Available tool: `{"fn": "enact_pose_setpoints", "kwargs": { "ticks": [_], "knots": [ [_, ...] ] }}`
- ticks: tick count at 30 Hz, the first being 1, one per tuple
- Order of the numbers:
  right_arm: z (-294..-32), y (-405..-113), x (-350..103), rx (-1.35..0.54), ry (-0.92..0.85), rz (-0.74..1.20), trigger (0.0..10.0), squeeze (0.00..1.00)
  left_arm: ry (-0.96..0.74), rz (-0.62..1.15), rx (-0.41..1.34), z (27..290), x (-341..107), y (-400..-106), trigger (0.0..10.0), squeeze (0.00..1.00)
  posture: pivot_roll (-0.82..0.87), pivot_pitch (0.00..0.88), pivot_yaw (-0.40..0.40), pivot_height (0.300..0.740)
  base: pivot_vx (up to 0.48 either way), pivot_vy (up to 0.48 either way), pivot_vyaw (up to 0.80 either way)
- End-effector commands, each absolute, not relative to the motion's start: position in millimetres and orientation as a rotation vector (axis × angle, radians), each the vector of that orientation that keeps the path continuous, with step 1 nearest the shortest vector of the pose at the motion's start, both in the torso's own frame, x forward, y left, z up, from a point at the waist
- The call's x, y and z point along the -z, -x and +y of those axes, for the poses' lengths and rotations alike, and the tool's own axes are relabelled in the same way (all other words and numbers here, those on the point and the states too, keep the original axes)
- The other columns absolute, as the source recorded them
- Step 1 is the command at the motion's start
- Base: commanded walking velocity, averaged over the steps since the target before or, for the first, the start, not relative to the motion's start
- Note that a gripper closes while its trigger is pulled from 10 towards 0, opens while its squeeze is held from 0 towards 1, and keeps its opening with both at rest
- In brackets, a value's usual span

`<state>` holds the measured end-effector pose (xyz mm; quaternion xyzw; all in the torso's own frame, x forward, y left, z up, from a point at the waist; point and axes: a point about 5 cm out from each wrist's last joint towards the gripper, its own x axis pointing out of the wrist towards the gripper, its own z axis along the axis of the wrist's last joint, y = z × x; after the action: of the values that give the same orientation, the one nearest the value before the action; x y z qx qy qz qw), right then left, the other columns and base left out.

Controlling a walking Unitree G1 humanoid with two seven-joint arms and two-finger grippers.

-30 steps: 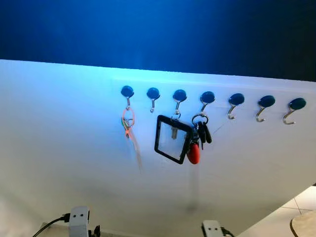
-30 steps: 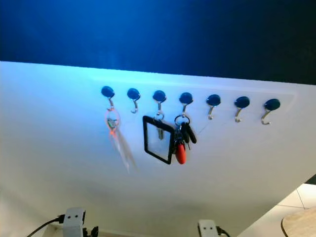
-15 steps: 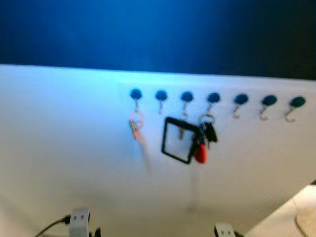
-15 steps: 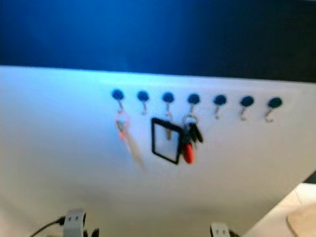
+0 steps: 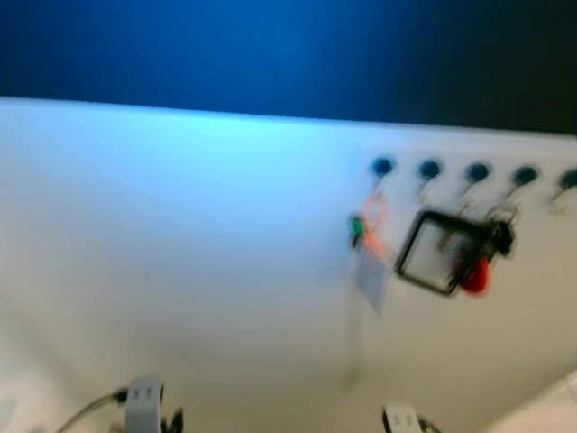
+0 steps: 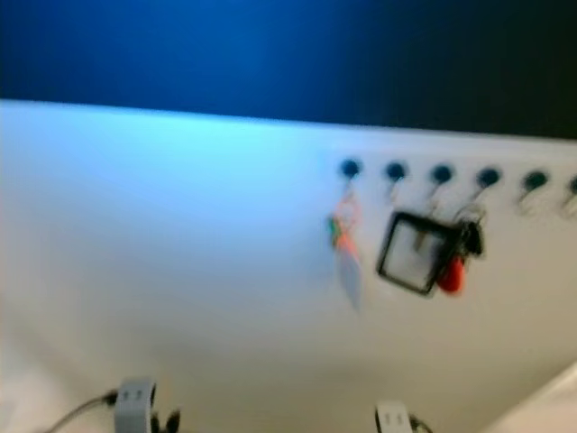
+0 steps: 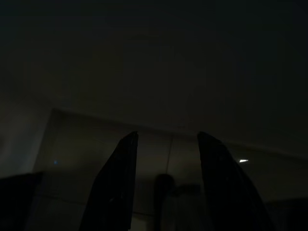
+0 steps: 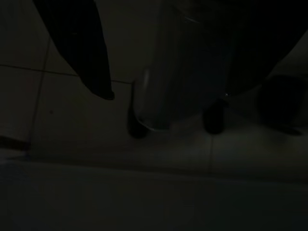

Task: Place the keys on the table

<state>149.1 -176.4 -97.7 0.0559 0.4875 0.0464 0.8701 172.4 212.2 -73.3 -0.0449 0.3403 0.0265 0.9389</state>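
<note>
I see the white wall [image 5: 180, 234] first, then its hook row [image 5: 451, 170] — the keys [image 5: 487, 257] hang there, up and right of me (blurred). Right hand [image 8: 159, 96] is nearer, spread, empty; left hand [image 7: 166, 183] likewise.

Blurred shot: a white wall [image 5: 180, 234] under a dark blue band [image 5: 270, 45] along the top. Upper right, a row of blue hooks [image 5: 430, 169]. A black-framed square tag [image 5: 439, 253] hangs tilted there, an orange-ringed tag [image 5: 370, 244] to its left.
</note>
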Motion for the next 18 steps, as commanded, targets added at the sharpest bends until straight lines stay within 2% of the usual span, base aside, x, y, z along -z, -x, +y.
{"fn": "enact_pose_setpoints", "kwargs": {
  "ticks": [1, 6, 9, 18],
  "knots": [
    [-176, -140, 101, -0.091, -0.133, 1.053, 10.0, 0.0, 0.073, 0.7, -0.032, 212, 74, -171, 10.0, 0.0, 0.06, 0.052, 0.0, 0.74, 0.0, -0.435, 0.0],
    [-176, -141, 101, -0.087, -0.137, 1.051, 10.0, 0.0, 0.073, 0.698, -0.027, 210, 74, -171, 10.0, 0.0, 0.06, 0.052, 0.0, 0.74, 0.0, -0.471, 0.0],
    [-175, -145, 100, -0.088, -0.139, 1.04, 10.0, 0.0, 0.125, 0.698, -0.062, 211, 75, -170, 10.0, 0.0, 0.06, 0.054, 0.0, 0.74, 0.0, 0.0, 0.0],
    [-171, -152, 98, -0.088, -0.141, 1.024, 10.0, 0.0, 0.088, 0.704, -0.053, 213, 74, -170, 10.0, 0.0, 0.06, 0.058, 0.004, 0.74, 0.0, 0.0, 0.0]
  ]
}}
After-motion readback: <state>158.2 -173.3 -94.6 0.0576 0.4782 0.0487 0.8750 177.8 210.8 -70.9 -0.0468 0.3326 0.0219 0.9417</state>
